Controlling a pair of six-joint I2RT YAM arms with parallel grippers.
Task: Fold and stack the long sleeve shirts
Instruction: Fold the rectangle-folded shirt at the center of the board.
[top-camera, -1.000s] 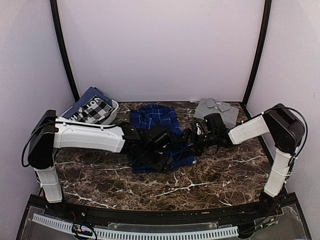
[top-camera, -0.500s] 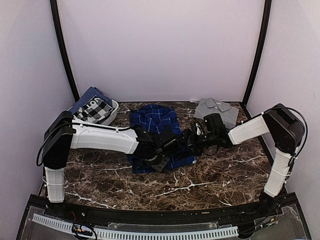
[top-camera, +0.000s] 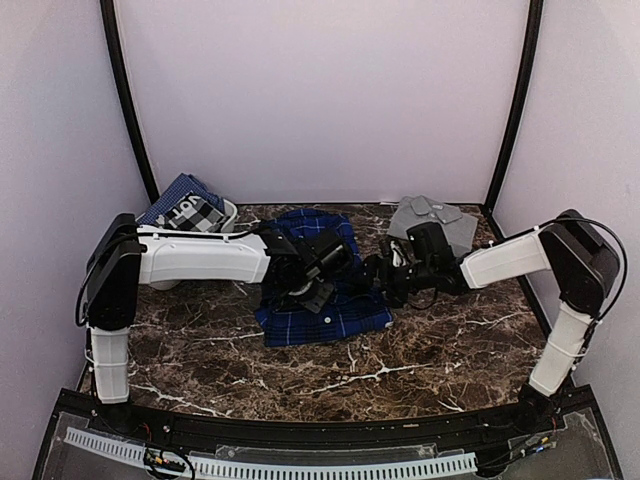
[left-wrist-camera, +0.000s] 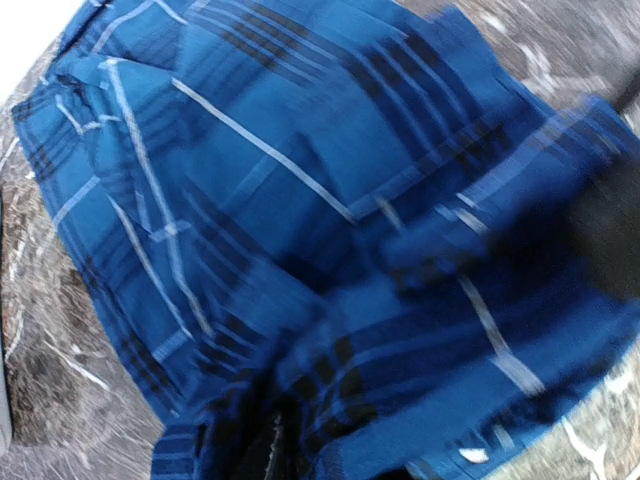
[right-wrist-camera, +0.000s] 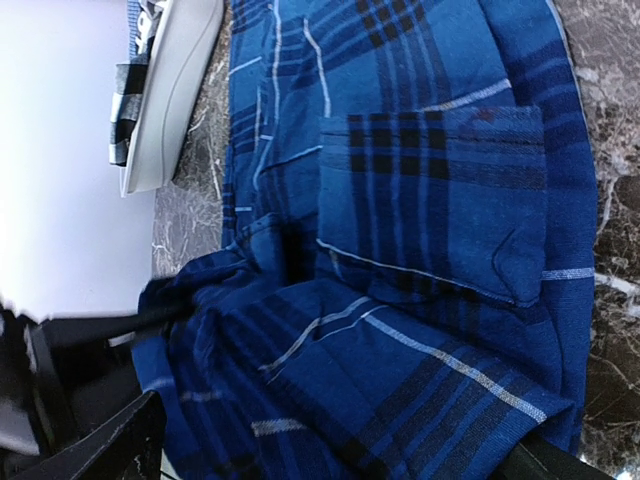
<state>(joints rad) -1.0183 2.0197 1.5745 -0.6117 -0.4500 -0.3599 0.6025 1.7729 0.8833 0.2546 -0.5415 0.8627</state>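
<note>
I am holding my left gripper (top-camera: 308, 286) on the royal-blue and black plaid cloth shirt (top-camera: 345, 318), which is lying near-to-far at the dark marble tabletop's (top-camera: 420, 372) centre, its grasp impossible to tell, while my wide-open right gripper (top-camera: 384, 279) is waiting beside the shirt's right edge.

Soft, even overhead light is casting only faint shadows. Motion blur is smearing the plaid shirt (left-wrist-camera: 300, 200) in the left wrist view; the right wrist view is reading sharp.

White letters, seemingly "JOT", partly hidden, on checked cloth (top-camera: 195, 213) in white bin (top-camera: 229, 212).
</note>
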